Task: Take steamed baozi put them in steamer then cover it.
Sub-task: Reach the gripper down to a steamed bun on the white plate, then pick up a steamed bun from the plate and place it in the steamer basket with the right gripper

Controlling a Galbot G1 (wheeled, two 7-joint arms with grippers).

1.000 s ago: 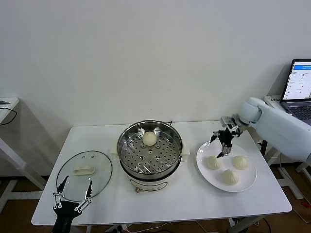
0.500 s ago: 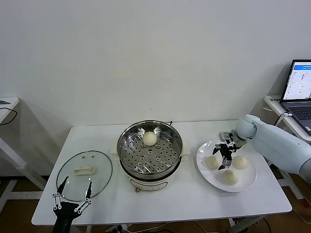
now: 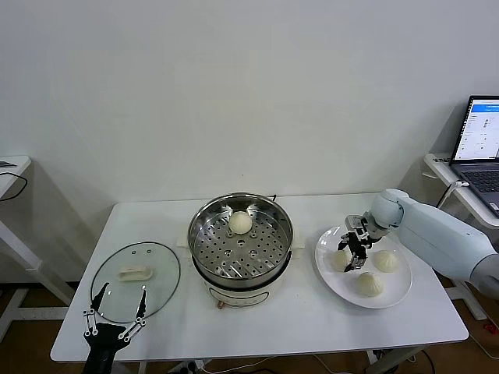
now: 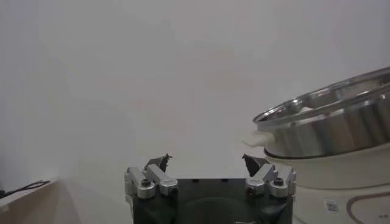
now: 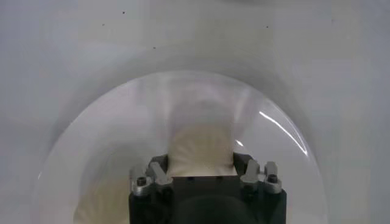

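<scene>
One baozi (image 3: 240, 222) lies on the perforated tray of the steamer (image 3: 204, 234) at the table's centre. Three baozi sit on a white plate (image 3: 396, 294) to the right: a left one (image 3: 338, 262), a far one (image 3: 387, 260) and a near one (image 3: 369, 284). My right gripper (image 3: 348, 254) is low over the plate, open, its fingers on either side of the left baozi, which fills the gap in the right wrist view (image 5: 201, 149). The glass cover (image 3: 156, 290) lies flat on the table at the left. My left gripper (image 3: 122, 301) is open and empty at the table's front left edge.
A laptop (image 3: 482, 140) stands on a side table at the far right. The steamer's steel wall shows in the left wrist view (image 4: 329, 125). The white table (image 3: 312, 319) has bare surface in front of the steamer.
My right gripper has moved down and a little left, from above the plate's far edge to around the left baozi. The left arm has not moved.
</scene>
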